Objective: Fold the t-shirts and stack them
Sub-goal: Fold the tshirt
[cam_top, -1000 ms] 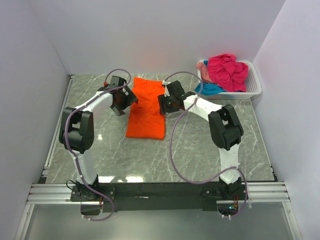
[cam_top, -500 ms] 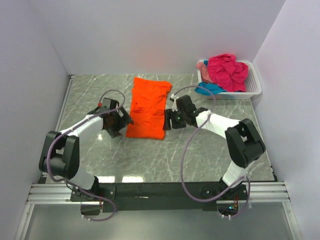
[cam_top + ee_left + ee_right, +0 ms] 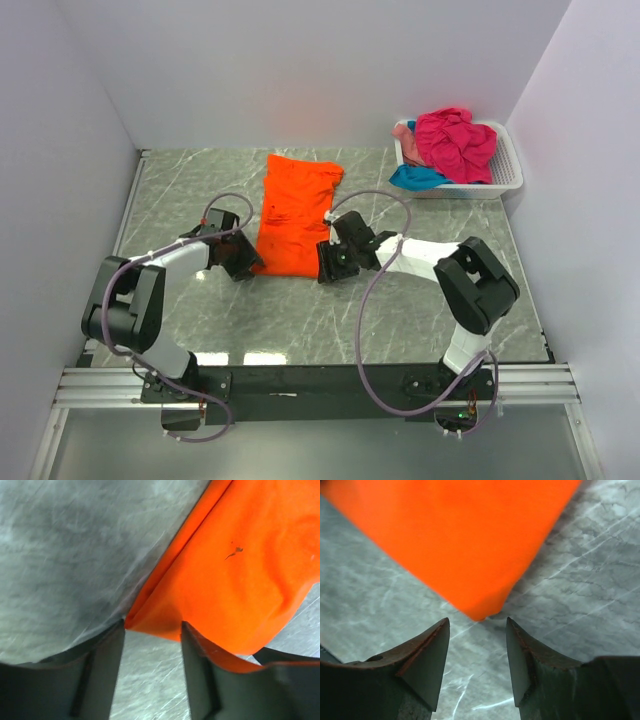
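Observation:
The orange t-shirt (image 3: 293, 213) lies folded into a long strip on the table, running from the back toward me. My left gripper (image 3: 247, 264) is open at the strip's near left corner (image 3: 150, 620), low on the table, with the corner at its fingertips. My right gripper (image 3: 328, 267) is open at the near right corner (image 3: 480, 611), which lies just ahead of the fingertips without touching them. Magenta (image 3: 455, 140), teal (image 3: 418, 177) and pale pink (image 3: 404, 131) shirts lie crumpled in the white basket (image 3: 508, 160).
The basket stands at the back right, against the right wall. White walls close in the table on the left, back and right. Bare marble shows on both sides of the orange strip and in front of it.
Both grippers came toward me along the strip's sides, from its middle down to its near corners. The orange shirt has not moved.

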Action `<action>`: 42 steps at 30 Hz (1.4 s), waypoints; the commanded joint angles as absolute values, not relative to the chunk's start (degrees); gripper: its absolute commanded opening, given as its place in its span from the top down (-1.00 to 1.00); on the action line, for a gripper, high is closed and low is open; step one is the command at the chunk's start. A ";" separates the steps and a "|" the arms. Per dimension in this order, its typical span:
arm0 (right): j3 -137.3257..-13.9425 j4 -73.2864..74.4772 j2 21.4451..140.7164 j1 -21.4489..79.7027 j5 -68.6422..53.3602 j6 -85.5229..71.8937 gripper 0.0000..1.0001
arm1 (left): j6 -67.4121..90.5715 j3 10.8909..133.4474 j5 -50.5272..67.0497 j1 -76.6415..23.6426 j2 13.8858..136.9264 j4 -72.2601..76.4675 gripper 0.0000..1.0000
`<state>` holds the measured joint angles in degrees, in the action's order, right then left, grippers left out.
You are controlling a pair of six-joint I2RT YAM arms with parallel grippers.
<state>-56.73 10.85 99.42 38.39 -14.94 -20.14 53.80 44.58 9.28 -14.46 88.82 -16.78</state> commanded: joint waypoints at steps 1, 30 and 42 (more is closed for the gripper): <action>-58.18 9.41 101.33 38.93 -13.36 -20.65 -0.11 | 52.65 45.00 8.17 -14.68 92.46 -15.82 -0.04; -45.51 22.56 77.00 46.41 -12.32 -24.00 1.00 | 65.65 31.63 -2.26 -27.25 60.05 -32.25 0.99; -62.92 27.69 79.53 37.27 -7.91 -18.90 1.00 | 62.06 57.79 -13.00 -25.50 71.07 -34.18 0.99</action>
<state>-58.19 25.82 77.97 39.68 -9.96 -21.58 64.14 49.93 -6.11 -27.16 66.70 -32.97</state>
